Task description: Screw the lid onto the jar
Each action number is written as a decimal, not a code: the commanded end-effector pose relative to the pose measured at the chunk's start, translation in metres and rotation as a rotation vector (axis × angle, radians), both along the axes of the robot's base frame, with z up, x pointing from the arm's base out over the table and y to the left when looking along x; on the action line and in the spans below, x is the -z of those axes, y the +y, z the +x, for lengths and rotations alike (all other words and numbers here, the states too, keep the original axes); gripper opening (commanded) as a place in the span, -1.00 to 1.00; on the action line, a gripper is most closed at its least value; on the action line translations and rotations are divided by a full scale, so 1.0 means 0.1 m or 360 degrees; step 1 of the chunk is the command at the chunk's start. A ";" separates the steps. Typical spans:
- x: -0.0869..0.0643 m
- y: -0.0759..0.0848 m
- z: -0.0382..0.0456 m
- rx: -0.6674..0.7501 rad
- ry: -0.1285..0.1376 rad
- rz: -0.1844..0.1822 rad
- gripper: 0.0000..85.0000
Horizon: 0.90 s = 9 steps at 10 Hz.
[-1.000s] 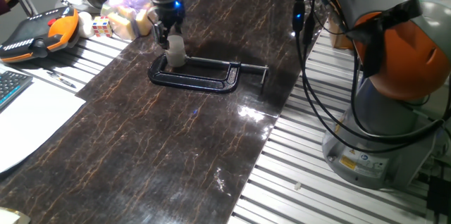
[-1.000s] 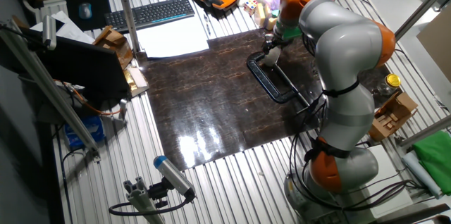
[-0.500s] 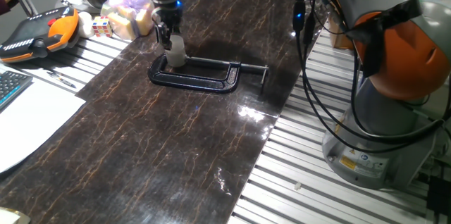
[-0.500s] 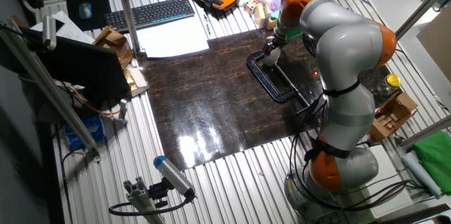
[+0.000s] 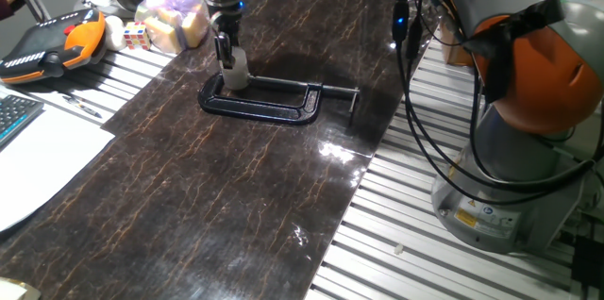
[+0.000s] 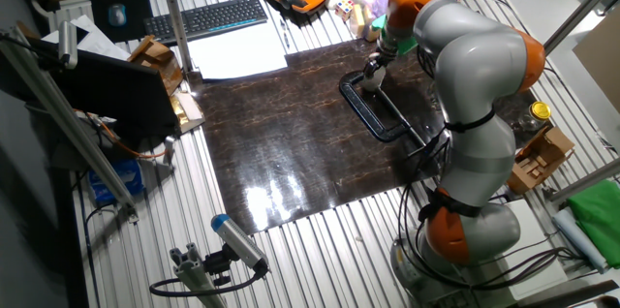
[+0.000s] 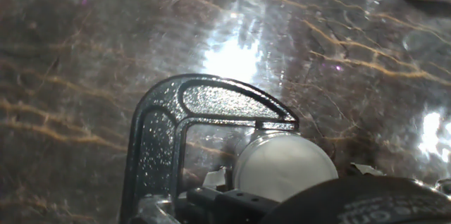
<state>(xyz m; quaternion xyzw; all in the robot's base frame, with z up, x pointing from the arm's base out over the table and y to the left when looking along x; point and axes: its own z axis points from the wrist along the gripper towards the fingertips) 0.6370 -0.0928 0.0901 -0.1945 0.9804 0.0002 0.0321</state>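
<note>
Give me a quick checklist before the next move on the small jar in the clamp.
1. Jar upright inside the black C-clamp: ok.
2. Lid on top of the jar: a round whitish top shows in the hand view; how far it is threaded: cannot tell.
3. Gripper at the jar's top: ok.
4. Gripper closed on the lid: cannot tell, fingers hidden or too small.
5. Clamp flat on the dark mat: ok.
6. Mat near the clamp free of other items: ok; the foam items sit back at the mat's edge.

Overhead glare on glossy table (image 7: 232,58)
</note>
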 end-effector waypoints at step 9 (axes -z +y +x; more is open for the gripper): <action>0.03 -0.01 -0.006 -0.0089 -0.0019 -0.0014 0.65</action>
